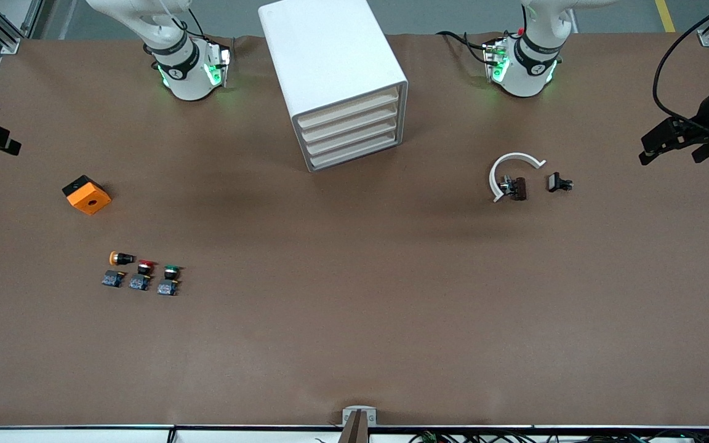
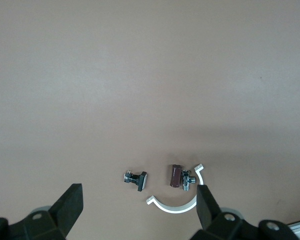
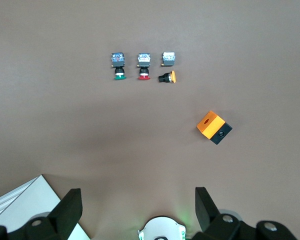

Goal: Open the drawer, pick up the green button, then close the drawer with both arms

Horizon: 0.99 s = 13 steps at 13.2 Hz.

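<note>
While both glossy white arms wait raised, left claw (image 2: 138, 210) and right claw (image 3: 135, 210) gape wide; the green-capped, black-bodied button (image 1: 172, 271) stands on the matte brown desk (image 1: 354, 307), nearer than the white drawer cabinet (image 1: 336, 80), toward the right arm's end.

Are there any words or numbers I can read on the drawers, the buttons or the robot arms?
No, nothing here can be read.
White drawer cabinet: plain, no label.
Green button, red button and orange button: caps bare.
Orange box: only a round hole on top.
Arm bases: small round marks, too small to read.
Left claw and right claw: open, no writing.
</note>
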Tool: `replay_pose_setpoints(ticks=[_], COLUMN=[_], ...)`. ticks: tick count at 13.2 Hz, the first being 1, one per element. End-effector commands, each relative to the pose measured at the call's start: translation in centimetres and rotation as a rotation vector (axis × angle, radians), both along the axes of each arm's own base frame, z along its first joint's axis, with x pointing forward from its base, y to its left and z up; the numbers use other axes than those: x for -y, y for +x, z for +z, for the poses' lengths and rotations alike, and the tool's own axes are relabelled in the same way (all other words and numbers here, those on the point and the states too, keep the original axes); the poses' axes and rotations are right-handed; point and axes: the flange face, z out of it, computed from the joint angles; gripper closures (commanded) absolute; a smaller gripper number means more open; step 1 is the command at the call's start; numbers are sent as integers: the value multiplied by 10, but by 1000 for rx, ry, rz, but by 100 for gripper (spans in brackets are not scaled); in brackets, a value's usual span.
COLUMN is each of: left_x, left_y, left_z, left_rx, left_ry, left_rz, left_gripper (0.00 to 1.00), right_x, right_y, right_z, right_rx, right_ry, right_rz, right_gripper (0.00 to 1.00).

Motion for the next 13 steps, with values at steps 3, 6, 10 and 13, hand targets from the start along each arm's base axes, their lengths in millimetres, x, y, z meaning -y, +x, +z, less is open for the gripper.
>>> replay_pose_setpoints(ticks=[3, 6, 10, 13], left_x=[3, 5, 6, 6], left_y=[11, 15, 15, 15], left_z=[44, 47, 48, 47], left_rx=[-36, -73, -70, -71], left_ry=[-14, -7, -5, -5], left_rz=[2, -3, -8, -5], left_gripper=[0, 0, 0, 0], right_x=[1, 10, 27, 18], right_y=[-31, -51, -73, -81], right_z=[5, 5, 10, 14], right_rx=[-17, 6, 52, 58], right_ry=[-4, 4, 18, 19], right_rz=[-8, -24, 64, 81], right_gripper=[0, 0, 0, 0])
